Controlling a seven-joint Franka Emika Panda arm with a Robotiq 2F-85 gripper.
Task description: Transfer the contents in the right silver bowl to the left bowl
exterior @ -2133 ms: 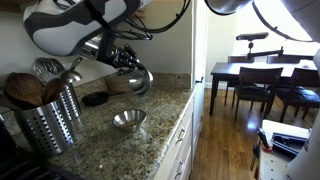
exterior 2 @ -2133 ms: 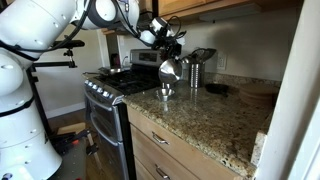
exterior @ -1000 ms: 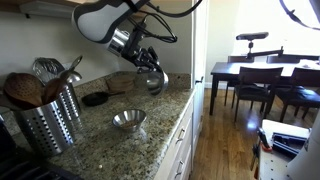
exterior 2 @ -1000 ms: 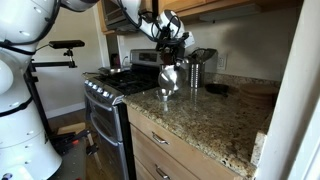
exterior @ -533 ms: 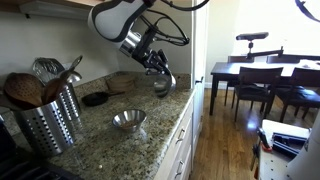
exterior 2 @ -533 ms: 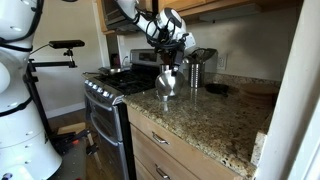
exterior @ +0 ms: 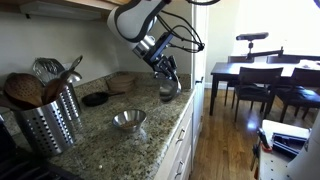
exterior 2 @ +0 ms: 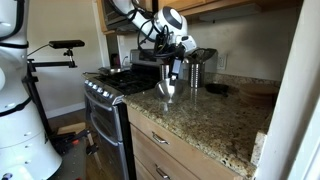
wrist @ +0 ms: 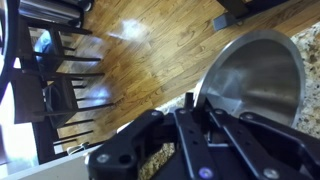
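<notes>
Near end of the speckled granite countertop (exterior: 105, 150): perforated steel utensil holder (exterior: 48, 122) is standing clear of the work. Past it, the small round shiny left steel bowl (exterior: 128, 120) is sitting upright mid-counter, a little back from the front edge.

Further along, the black Robotiq gripper (exterior: 165, 72) is clamping fully shut on the rim of the matching right steel bowl (exterior: 171, 87). It is holding the bowl tipped steeply by the counter's far front corner, well apart from the left steel bowl.

Wrist view is showing the right steel bowl (wrist: 255, 75) bare inside, with wood floor beyond its rim.

Reading this as pour done and set-down pending. Can't tell what's lying in the left one. Next move is calling for levelling the bowl, bringing it inboard of the edge, lowering it to the granite, then releasing.
</notes>
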